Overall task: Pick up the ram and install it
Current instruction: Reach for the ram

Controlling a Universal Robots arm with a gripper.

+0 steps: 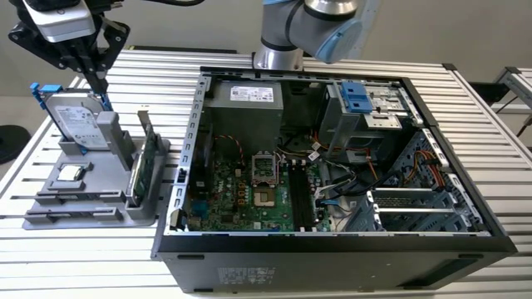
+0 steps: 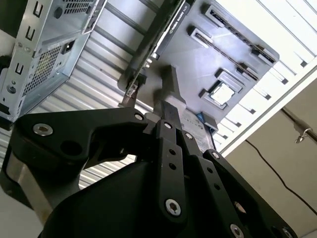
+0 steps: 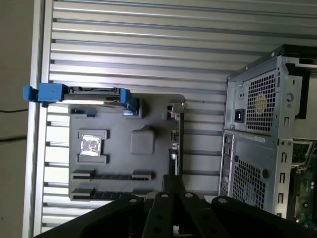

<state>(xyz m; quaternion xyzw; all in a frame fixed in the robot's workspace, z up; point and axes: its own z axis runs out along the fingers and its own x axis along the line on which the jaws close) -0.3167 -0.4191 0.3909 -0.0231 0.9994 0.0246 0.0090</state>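
Slatted metal counter (image 1: 490, 143). Grey tray (image 1: 96, 187) at 9 o'clock of open case (image 1: 332, 261). End effector (image 1: 101, 87) clenched over tray's far end.

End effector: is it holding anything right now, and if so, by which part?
Nothing that shows. The end effector hangs shut and bare above the grey parts tray, beside the upright hard drive.

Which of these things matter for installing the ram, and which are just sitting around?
For the job: gripper; ram, seemingly the dark strip in a slot of the grey holder; motherboard memory slots; open computer case.
Just lying about: hard drive; green card; square chip.
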